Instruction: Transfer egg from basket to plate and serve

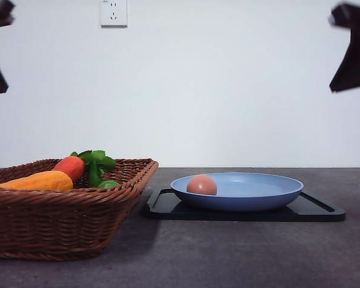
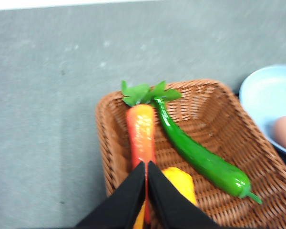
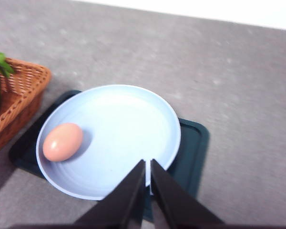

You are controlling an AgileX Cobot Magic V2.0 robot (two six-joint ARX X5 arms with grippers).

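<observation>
Above the plate [image 3: 109,138], the right claw [image 3: 148,167] is seen in its wrist view with its two dark fingers pressed together and nothing held between them; it hangs over the plate's rim on the side away from the basket [image 1: 60,210]. From that claw the egg [image 3: 62,141] lies across the plate floor toward the basket side, resting near the rim, with its long axis set slanting across the plate and its ends hard to tell apart, so a narrow end cannot be named. The plate sits on a black tray [image 3: 193,143], which lies on the grey bench [image 1: 228,252] just beside the basket. The left claw [image 2: 146,167] is likewise pressed together and empty, raised over the basket, where a red carrot [image 2: 142,136], a green pepper [image 2: 200,157] and an orange vegetable [image 2: 181,183] lie. The right arm is judged the nearer to the egg and plate. The transfer appears done; serving is judged to remain.
</observation>
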